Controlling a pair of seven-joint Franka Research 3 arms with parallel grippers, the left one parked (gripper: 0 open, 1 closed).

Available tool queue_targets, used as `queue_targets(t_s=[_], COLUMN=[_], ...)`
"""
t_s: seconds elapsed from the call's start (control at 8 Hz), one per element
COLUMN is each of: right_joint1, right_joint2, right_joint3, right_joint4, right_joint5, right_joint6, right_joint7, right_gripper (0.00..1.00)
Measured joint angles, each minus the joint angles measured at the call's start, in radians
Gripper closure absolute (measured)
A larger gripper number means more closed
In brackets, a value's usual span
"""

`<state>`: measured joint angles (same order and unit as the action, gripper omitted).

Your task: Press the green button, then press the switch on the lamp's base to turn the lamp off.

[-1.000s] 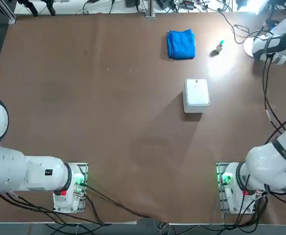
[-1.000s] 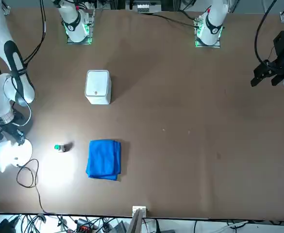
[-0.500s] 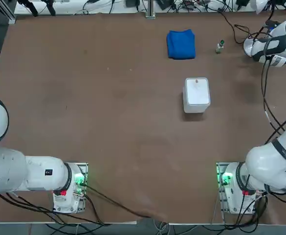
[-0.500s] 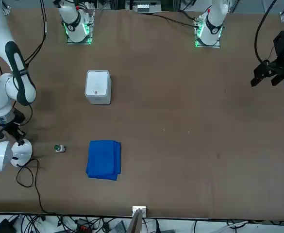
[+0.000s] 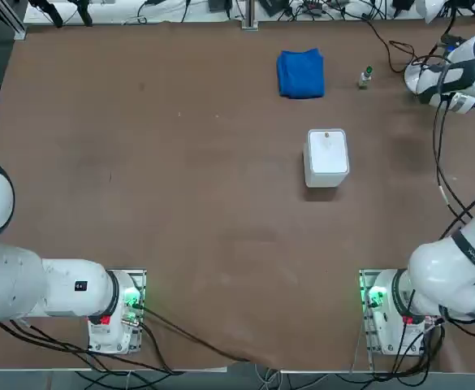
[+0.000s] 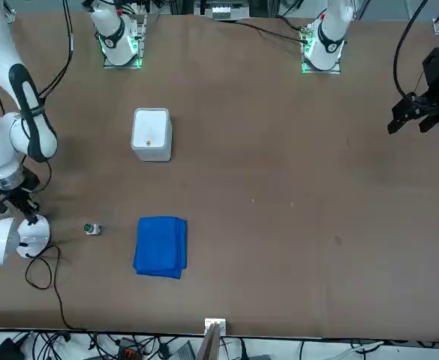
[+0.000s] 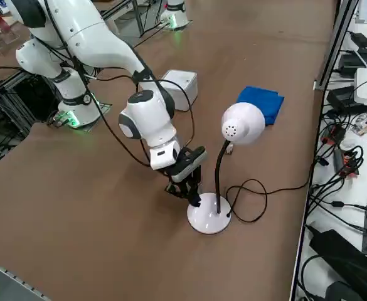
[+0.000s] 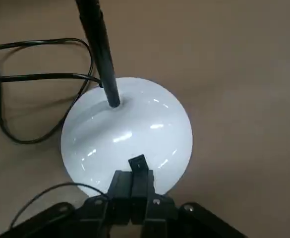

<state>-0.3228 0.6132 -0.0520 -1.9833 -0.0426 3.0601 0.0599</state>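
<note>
One pair of closed black fingers (image 8: 140,163), gripping nothing, sits at the right arm's glossy white round lamp base (image 8: 130,131), seemingly at the switch press; next, they should lift clear.

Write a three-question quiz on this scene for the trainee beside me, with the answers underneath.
1. True or false: the fingers of the right gripper are closed together.
2. What is the right gripper down at? (a) the white box (b) the lamp's base (c) the left arm
3. Fill in the colour: seen from overhead, the green button lies between the lamp and the ____ cloth.

Key: 1 true; 2 b; 3 blue
</note>
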Motion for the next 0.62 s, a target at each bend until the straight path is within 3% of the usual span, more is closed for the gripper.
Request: queue_targets(t_s=[0.62], right_joint1=[-0.006], right_joint2=[-0.011], right_joint3=[0.021], right_joint4=[-0.036], right_joint5=[0.0], right_joint6=[0.002], right_joint7=[0.021], right_gripper=[0.99])
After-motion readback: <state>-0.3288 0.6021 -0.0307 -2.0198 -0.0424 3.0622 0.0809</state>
